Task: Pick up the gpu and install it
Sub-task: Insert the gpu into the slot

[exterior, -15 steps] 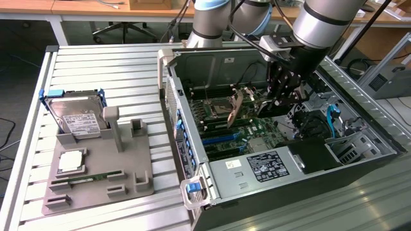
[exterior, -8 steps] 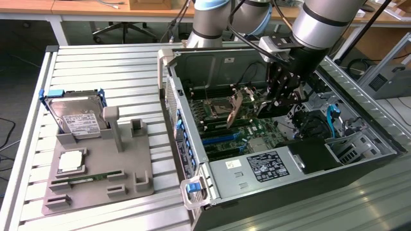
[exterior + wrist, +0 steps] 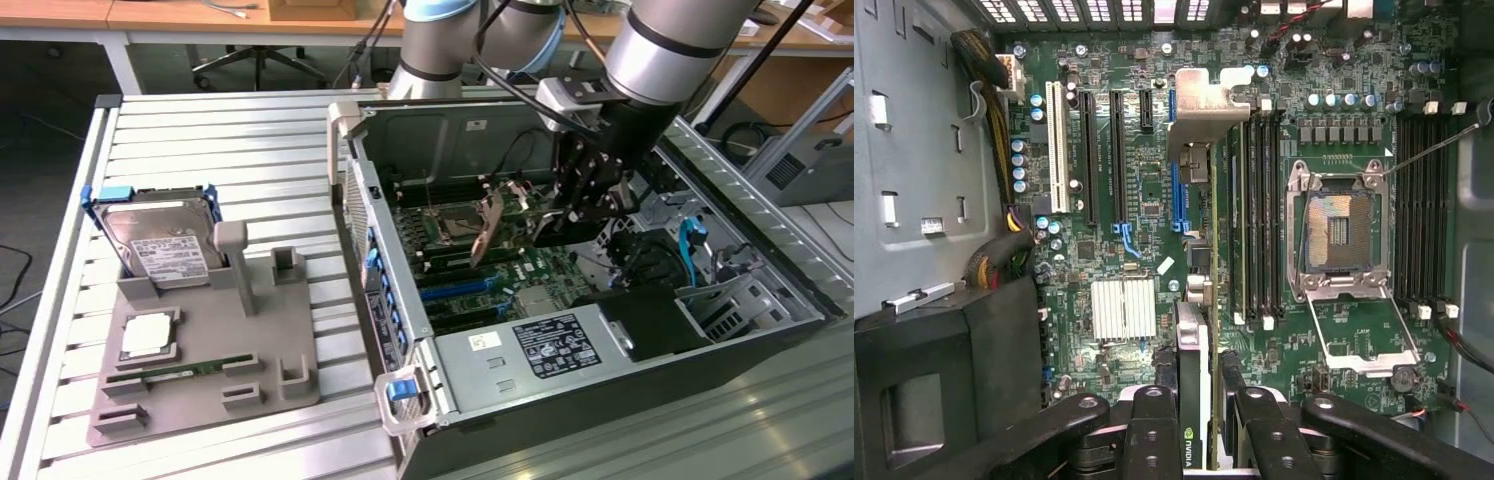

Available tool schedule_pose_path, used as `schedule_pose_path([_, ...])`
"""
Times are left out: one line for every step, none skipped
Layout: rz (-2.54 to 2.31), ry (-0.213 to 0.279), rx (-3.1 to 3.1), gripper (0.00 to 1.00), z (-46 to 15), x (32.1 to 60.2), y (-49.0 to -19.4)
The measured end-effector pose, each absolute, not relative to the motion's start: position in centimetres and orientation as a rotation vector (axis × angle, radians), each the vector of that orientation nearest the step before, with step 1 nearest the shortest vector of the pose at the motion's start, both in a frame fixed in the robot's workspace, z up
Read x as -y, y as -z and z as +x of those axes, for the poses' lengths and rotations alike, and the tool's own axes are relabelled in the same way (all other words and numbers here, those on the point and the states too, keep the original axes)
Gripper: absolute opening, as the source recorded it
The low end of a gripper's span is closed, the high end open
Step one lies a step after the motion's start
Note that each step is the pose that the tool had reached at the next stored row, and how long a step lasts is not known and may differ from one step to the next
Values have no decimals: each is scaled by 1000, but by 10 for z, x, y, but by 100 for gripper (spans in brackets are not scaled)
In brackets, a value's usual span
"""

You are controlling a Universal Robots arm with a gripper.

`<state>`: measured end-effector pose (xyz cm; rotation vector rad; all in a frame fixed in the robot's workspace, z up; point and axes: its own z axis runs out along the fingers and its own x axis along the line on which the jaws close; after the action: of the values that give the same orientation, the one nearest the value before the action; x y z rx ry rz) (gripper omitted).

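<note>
The gpu (image 3: 489, 228) is a thin black card. In the wrist view we see the gpu (image 3: 1194, 350) from its edge, so it looks like a skinny strip. It has a green label near the fingers and a shiny silver end plate at the far end.

The gripper (image 3: 571, 212) has the card pinched between its two fingers, one on each flat side. In the wrist view the gripper (image 3: 1201, 400) sits at the near end, and the card points straight away from it.

The card hangs in the air inside the open computer case (image 3: 400, 395), above the green motherboard (image 3: 1154, 260). It does not look pushed in yet. Its long side runs the same way as the long slots on the board. A blue slot (image 3: 1176, 195) lies just beside the card's line, and I think that is the gap that matters most now. On the card's other side are the black memory slots (image 3: 1254, 200), and past them the square CPU socket (image 3: 1341, 235).

Outside the case, toward the exterior view's left, a grey tray (image 3: 287, 385) holds a silver hard drive (image 3: 160, 245).
</note>
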<state>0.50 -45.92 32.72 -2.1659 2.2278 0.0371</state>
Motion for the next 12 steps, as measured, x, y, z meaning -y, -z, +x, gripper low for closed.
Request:
schedule_pose_path([-2166,-37,-2228,27,5,459,-327])
schedule_pose_path([-2166,-37,-2228,27,5,459,-327])
schedule_pose_path([-2166,-37,-2228,27,5,459,-326])
schedule_pose_path([-2166,-37,-2228,27,5,459,-326])
schedule_pose_path([-2166,-37,-2228,27,5,459,-326])
schedule_pose_path([-2166,-37,-2228,27,5,459,-326])
schedule_pose_path([-2166,-37,-2228,27,5,459,-326])
schedule_pose_path([-2166,-37,-2228,27,5,459,-325])
schedule_pose_path([-2166,-37,-2228,27,5,459,-325])
schedule_pose_path([-2166,-37,-2228,27,5,459,-325])
schedule_pose_path([-2166,-37,-2228,27,5,459,-325])
schedule_pose_path([-2166,-37,-2228,27,5,459,-325])
